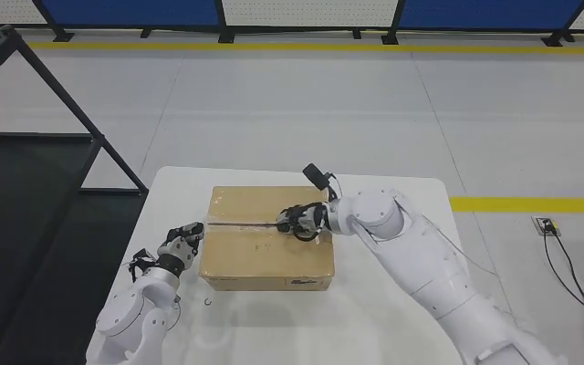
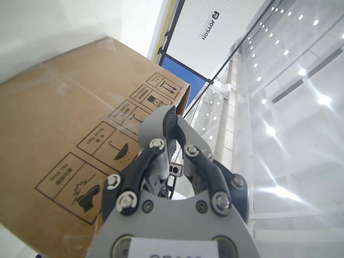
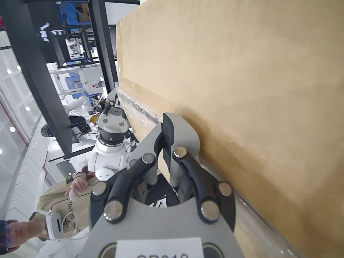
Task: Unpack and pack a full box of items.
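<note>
The white table (image 1: 383, 310) is carrying the cardboard box (image 1: 265, 251), which is sitting closed and flat-sided on it, near the edge farthest from the robot. The flaps are lying down and meeting in a line across the lid. The right arm is stretching in over the box from the box's right side, and the right gripper (image 3: 168, 123) is lying low on the lid, tip at the taped seam (image 1: 239, 222) near the middle of the lid. Its fingers are closed pad against pad. Whether they are pinching any tape film I cannot tell; nothing else is showing between them. The left gripper (image 2: 173, 118) is standing just beside the box's left wall, the one printed with handling symbols, tip up near that wall's top edge. Whether it is touching the cardboard I cannot tell. Its fingers are likewise pressed together at the tips, gripping nothing that I can see. Clear tape is wrinkling along the seam and running down over the box's edge. A small dark thing (image 1: 208, 302), too small to identify, is lying on the table just off the box's near left corner.
</note>
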Controlling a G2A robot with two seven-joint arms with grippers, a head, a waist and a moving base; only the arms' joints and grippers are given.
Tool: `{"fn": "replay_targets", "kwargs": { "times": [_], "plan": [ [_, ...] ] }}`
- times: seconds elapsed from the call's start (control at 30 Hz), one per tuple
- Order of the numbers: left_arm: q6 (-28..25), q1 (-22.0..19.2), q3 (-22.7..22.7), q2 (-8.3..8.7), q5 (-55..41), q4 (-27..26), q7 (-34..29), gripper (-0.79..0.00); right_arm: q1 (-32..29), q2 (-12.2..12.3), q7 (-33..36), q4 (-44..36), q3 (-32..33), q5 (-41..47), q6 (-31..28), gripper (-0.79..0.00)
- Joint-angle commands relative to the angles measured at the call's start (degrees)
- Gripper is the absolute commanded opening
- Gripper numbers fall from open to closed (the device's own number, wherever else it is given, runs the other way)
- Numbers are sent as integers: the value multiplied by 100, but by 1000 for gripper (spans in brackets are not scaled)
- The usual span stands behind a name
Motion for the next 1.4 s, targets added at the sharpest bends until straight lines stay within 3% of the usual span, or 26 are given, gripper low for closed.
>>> {"fn": "replay_targets", "kwargs": {
  "times": [0.0,0.37,0.7,1.37],
  "plan": [
    [-8,15,-19,3,-15,-7,1,-785,114,-90,-71,98,-150,-18,75,-785],
    [-37,46,-55,11,-98,-12,-8,-785,717,-744,-371,1091,-877,173,-97,-785],
    [-125,74,-108,11,-244,48,54,-785,1041,-1344,-599,1902,-1204,472,-655,-785],
    [1,-171,118,-3,-310,483,167,-785,1261,-2207,-722,3129,-1392,641,-1556,-785]
  ]
}}
